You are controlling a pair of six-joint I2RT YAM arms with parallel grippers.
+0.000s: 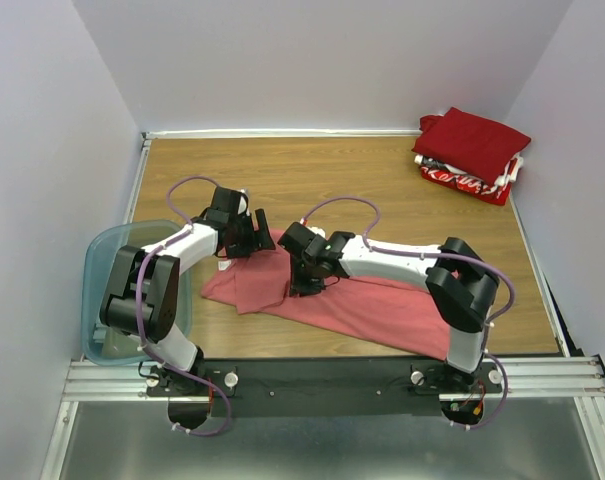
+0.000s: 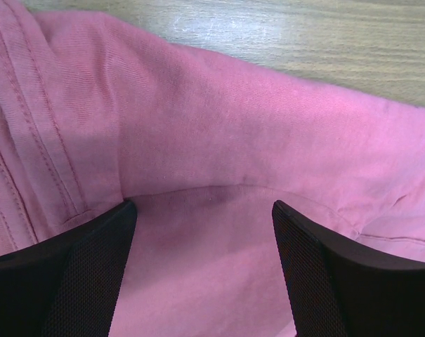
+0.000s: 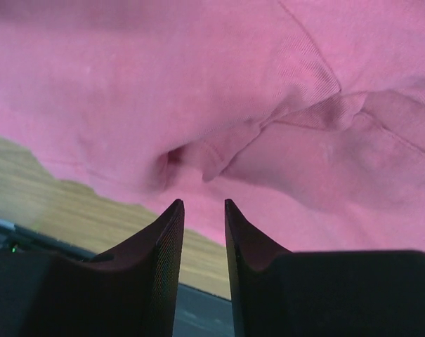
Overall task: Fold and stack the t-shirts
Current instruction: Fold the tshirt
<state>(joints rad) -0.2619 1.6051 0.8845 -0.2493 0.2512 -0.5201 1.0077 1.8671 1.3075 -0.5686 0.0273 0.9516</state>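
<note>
Wood-grain worktop (image 1: 332,170), pale walls (image 1: 312,60); red shirt (image 1: 462,180) beyond salmon-pink shirt (image 1: 382,305), white print unreadable; left gripper (image 2: 204,207) jaws released, right gripper (image 3: 204,203) jaws narrowed, grasp unclear.

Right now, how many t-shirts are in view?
3. The salmon-pink shirt lies spread at the near centre; the dark red shirt sits folded in the far right corner, atop the red shirt with white print. That stack may hide more.
</note>
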